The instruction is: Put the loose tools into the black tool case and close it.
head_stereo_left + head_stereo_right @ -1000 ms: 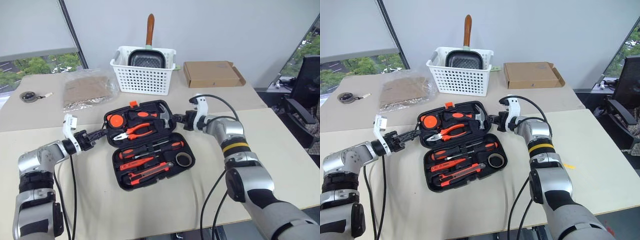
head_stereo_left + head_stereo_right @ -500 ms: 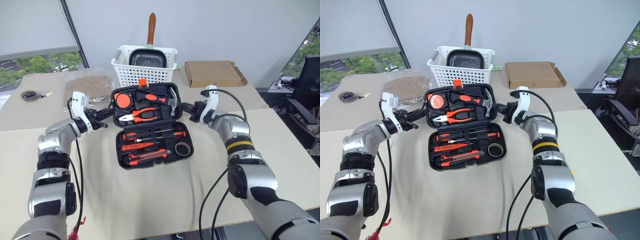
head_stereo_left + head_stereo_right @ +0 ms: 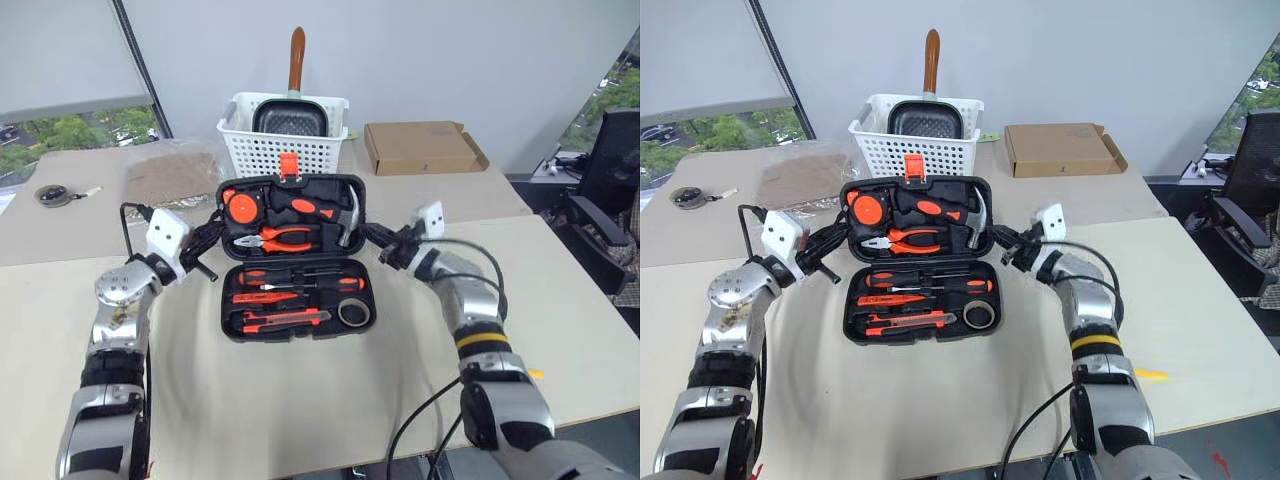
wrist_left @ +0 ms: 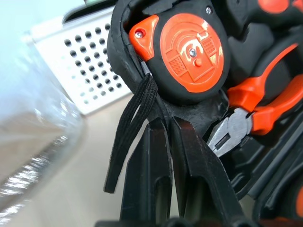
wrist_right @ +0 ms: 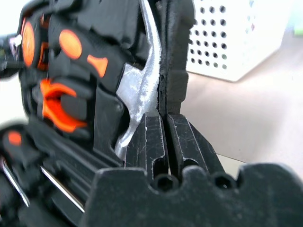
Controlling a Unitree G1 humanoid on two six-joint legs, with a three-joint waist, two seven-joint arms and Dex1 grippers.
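The black tool case (image 3: 228, 322) lies open mid-table, its lid (image 3: 300, 186) tilted up towards upright with the orange latch (image 3: 288, 165) on top. The base holds two screwdrivers (image 3: 298, 273), the utility knife (image 3: 286, 320) and the grey tape roll (image 3: 351, 313). Pliers (image 3: 272, 237), a hammer (image 3: 347, 214) and an orange tape measure (image 4: 189, 52) sit in the lid. My left gripper (image 3: 212, 231) is shut on the lid's left rim, fingers (image 4: 154, 156) pinched beneath the tape measure. My right gripper (image 3: 371, 236) is shut on the right rim beside the hammer head (image 5: 137, 94).
Behind the case stands a white perforated basket (image 3: 285, 150) with a pan in it. A cardboard box (image 3: 420, 147) lies at the back right and a clear plastic bag (image 3: 170, 175) at the back left. A small round object (image 3: 55, 193) sits far left.
The lid has swung up from partly raised to nearly upright, with both grippers still on its side rims. Both wrists have rolled, and the case now sits squarer to me.
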